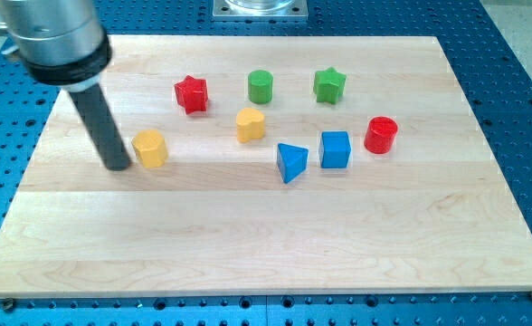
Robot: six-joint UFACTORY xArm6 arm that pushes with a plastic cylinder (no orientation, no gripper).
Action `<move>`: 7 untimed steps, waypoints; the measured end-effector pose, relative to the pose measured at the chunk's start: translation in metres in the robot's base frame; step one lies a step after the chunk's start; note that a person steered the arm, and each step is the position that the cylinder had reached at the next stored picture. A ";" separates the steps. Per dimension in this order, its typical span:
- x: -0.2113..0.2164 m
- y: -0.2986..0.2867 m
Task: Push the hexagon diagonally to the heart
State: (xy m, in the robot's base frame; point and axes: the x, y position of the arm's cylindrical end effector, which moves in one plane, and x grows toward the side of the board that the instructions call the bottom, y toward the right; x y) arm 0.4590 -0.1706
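The yellow hexagon block [150, 148] lies on the wooden board at the view's left. The yellow heart block [251, 124] lies up and to the right of it, near the board's middle. My tip [118, 167] rests on the board just left of the hexagon, close to its left side or touching it; I cannot tell which. The dark rod rises from the tip toward the view's top left.
A red star [192, 93], a green cylinder [261, 86] and a green star [329, 85] stand in a row toward the view's top. A blue triangle [291, 162], a blue cube [336, 149] and a red cylinder [381, 135] lie right of the heart.
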 end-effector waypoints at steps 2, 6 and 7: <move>-0.047 0.026; -0.118 0.089; -0.118 0.118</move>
